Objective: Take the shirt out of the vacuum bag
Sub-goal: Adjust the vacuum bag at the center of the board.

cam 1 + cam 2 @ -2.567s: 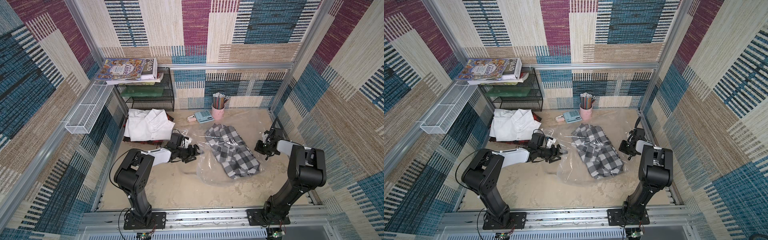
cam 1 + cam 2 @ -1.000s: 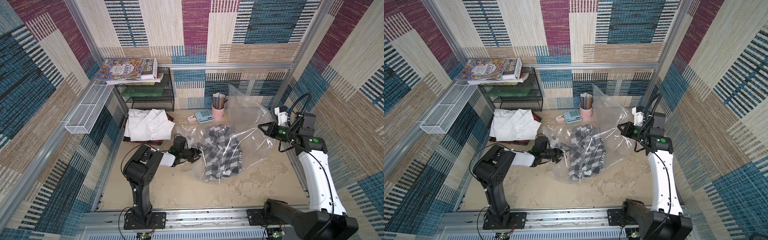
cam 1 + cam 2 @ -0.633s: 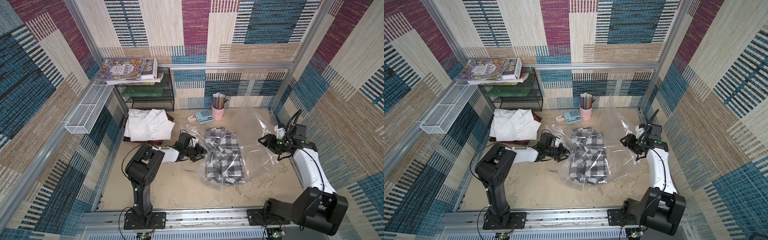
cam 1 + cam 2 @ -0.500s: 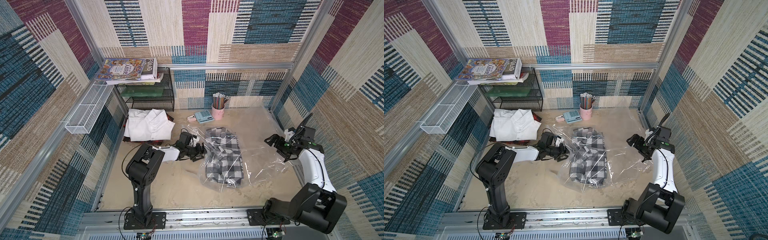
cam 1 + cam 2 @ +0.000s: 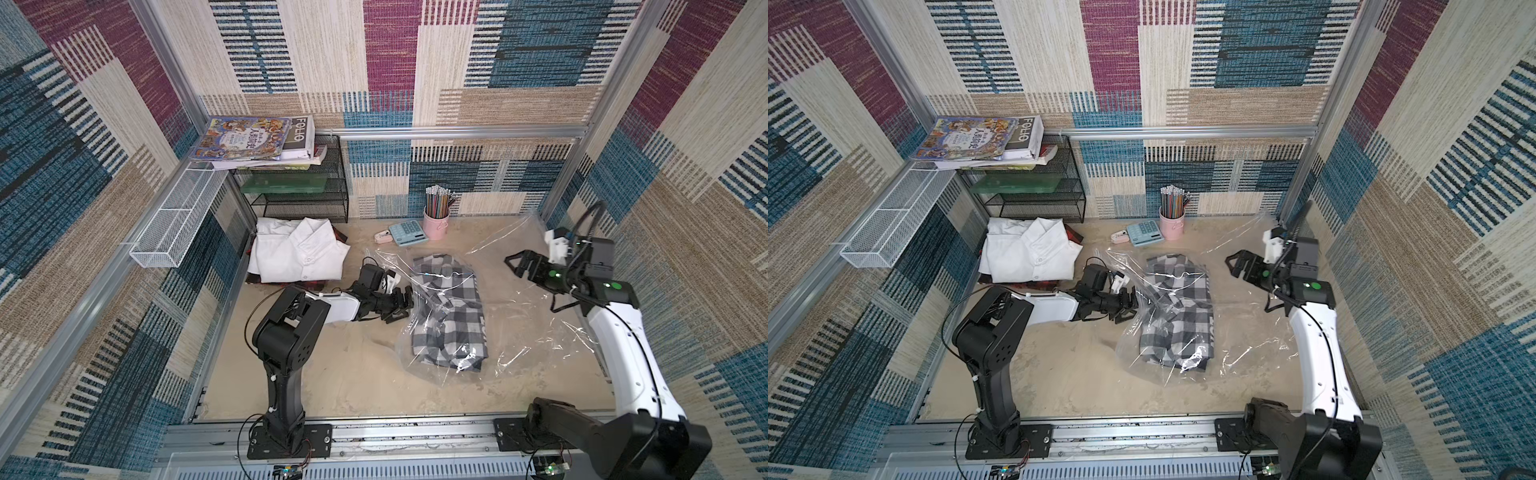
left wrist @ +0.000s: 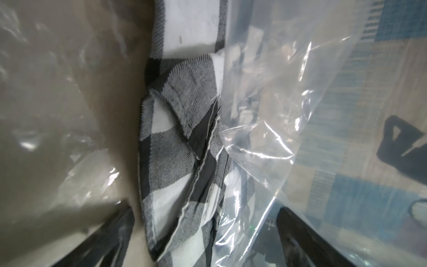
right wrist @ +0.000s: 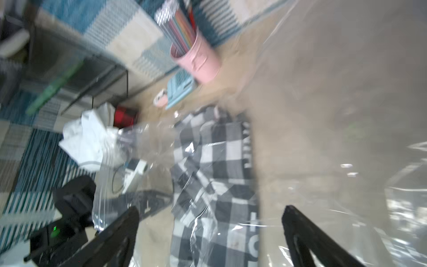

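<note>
Clear vacuum bag [image 5: 524, 320] has dropped flat, centre-right of frame. The right hand [image 5: 512, 267] let go, jaws apart. The left hand [image 5: 402, 306], also apart, faces the checked shirt [image 5: 451, 316], which looks not yet out.

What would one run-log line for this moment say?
left gripper: open at checked shirt | right gripper: open, empty, over vacuum bag | checked shirt: inside vacuum bag

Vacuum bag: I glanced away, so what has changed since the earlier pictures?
The right pincer, which held the bag lifted a second ago, lowered it, let go and now hangs open; the bag lies flat. The left pincer stays open at the bag's mouth, and the shirt is still inside.
</note>
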{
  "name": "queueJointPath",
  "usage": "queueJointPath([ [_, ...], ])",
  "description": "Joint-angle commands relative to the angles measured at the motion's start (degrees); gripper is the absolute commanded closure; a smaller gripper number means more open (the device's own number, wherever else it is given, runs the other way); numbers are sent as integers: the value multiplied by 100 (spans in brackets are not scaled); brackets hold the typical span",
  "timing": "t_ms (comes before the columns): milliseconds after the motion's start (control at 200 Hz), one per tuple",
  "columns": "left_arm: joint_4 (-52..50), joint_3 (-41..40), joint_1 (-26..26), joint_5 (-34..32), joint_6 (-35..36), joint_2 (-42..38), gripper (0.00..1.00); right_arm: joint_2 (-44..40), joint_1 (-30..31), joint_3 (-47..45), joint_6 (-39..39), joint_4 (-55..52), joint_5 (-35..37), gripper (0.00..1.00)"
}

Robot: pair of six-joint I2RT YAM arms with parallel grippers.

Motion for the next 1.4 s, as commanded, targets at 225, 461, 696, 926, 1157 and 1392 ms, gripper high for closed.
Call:
queueJointPath([
  [225, -1589, -195, -23, -598, 17, 176, 1, 855, 112, -1148, 520, 1030, 238, 41],
  [461, -2047, -153, -23, -730, 193, 192, 1, 1428, -124, -1763, 421, 1583, 153, 74],
  [696, -1848, -223, -51, -623, 104, 210, 1, 2064, -51, -2030, 438, 1985, 176, 91],
  [926, -1427, -376, -144, -406, -108, 304, 1, 2487, 371, -2134, 515, 2236, 149, 99],
  [1157, -1271, -443, -150, -322, -183, 366, 1, 2633, 419, -2260, 548, 2420, 60, 100],
  [1392, -1307, -248, -228, -170, -239, 615, 1, 2762, 530, -2275, 561, 2529, 23, 100],
])
